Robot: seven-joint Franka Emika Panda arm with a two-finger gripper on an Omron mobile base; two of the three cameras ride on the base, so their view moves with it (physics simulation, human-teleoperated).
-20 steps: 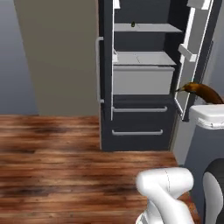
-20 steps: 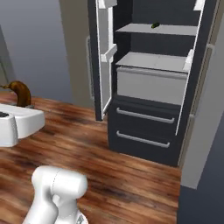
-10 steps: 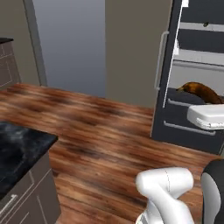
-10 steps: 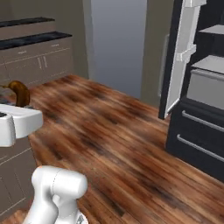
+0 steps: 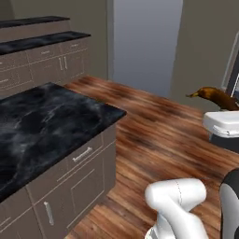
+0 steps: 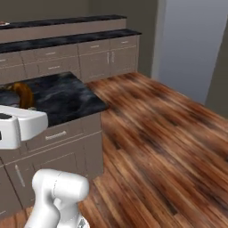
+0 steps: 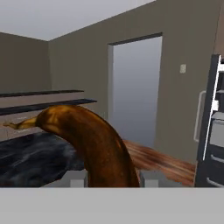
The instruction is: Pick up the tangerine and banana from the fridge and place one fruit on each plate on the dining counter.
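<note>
While carried between the closed-in fingers, banana (image 7: 94,144) rose thick and brown from the bottom of the hand view, curved up and over to the left, ended in a thin yellowish tip. Gripper (image 7: 111,180) clamped on its lower end, one grey finger (image 7: 77,181) on each side. Seen from the left base view as a dark brown-orange curve (image 5: 215,97) just above the white hand, pointed end aimed left, well above the wood floor (image 5: 158,135). Seen from the right base view (image 6: 20,92) as an orange-brown loop at the far left, above the white hand and in front of the dark stone.

Black marbled countertop (image 5: 42,126) stood to the left in the left base view, taupe cabinet fronts (image 5: 79,177) with bar handles beneath. Same top (image 6: 62,95) lay ahead and left in the right base view, near the banana but not under it as far as could be told. Behind it ran a longer run of cabinets (image 6: 71,58) with a dark top against the wall. Pale doorway (image 7: 133,87) opened in the taupe wall. Black fridge (image 7: 212,127) stood at the right edge of the hand view, door open, grey handle and pale inner shelves showing.
</note>
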